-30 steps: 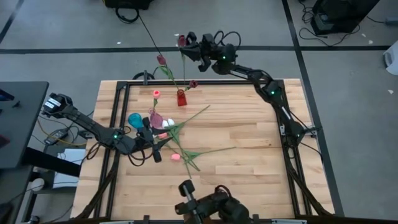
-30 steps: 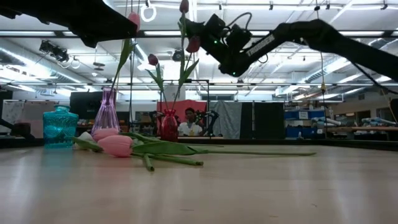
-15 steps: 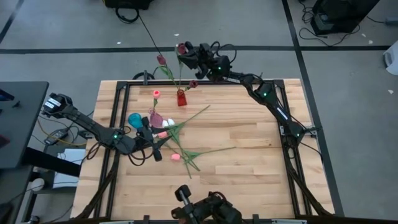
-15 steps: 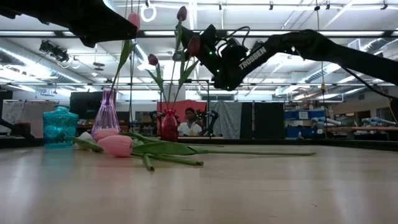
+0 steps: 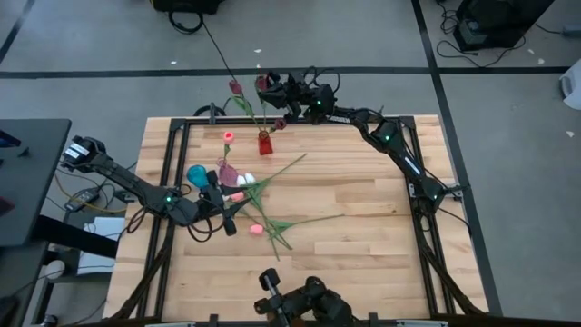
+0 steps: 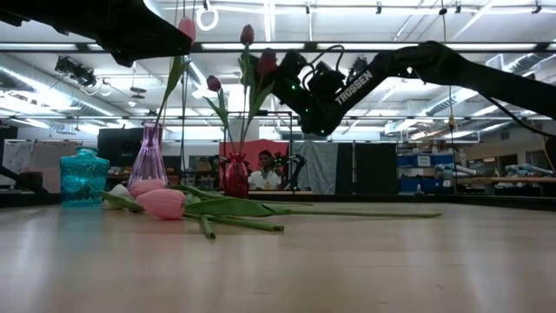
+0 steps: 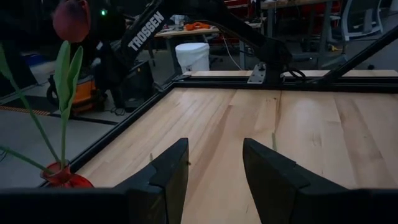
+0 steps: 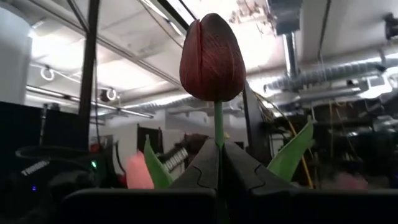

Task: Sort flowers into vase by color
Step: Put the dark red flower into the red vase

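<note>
Right gripper (image 8: 217, 163) pinches a maroon tulip (image 8: 212, 50) above the red vase (image 5: 264, 143) at the wood table (image 5: 363, 227)'s far edge; left gripper (image 7: 214, 168) spread, high over the tulips lying on the table.

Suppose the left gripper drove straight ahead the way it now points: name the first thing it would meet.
Probably nothing on the table: past the open left gripper lies bare wooden tabletop up to the black frame rail. The red vase sits off to one side, though depth is unclear.
</note>
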You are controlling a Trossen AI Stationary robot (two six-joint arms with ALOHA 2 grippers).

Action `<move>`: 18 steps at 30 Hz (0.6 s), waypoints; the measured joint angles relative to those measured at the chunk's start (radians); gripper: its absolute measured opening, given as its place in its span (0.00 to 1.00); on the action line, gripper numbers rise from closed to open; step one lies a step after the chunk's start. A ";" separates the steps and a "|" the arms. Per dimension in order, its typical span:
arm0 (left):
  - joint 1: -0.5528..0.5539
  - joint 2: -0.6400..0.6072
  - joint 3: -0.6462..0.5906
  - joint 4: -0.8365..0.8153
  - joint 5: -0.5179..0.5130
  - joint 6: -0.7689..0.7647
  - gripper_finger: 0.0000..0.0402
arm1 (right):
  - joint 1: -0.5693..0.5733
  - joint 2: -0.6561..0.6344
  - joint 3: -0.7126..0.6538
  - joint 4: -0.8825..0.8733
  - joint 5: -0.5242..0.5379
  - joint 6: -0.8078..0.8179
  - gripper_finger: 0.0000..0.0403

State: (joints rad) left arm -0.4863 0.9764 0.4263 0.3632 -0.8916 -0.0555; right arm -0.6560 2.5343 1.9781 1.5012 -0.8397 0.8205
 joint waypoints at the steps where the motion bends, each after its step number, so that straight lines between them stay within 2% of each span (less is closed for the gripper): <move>1: 0.000 0.000 0.000 0.000 0.000 0.000 0.39 | -0.006 0.000 -0.013 0.001 0.000 -0.005 0.03; 6: 0.000 0.000 0.000 0.000 0.000 0.000 0.39 | -0.026 0.000 -0.038 0.045 0.026 0.022 0.04; 8: 0.000 0.000 0.000 0.000 0.000 0.001 0.39 | -0.024 0.000 -0.039 0.039 0.001 0.021 0.05; 18: 0.000 0.000 0.000 0.000 0.001 0.000 0.39 | -0.002 0.000 -0.039 -0.238 -0.155 -0.072 0.14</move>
State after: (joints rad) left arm -0.4866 0.9760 0.4263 0.3630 -0.8909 -0.0551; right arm -0.6579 2.5343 1.9388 1.2637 -0.9944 0.7485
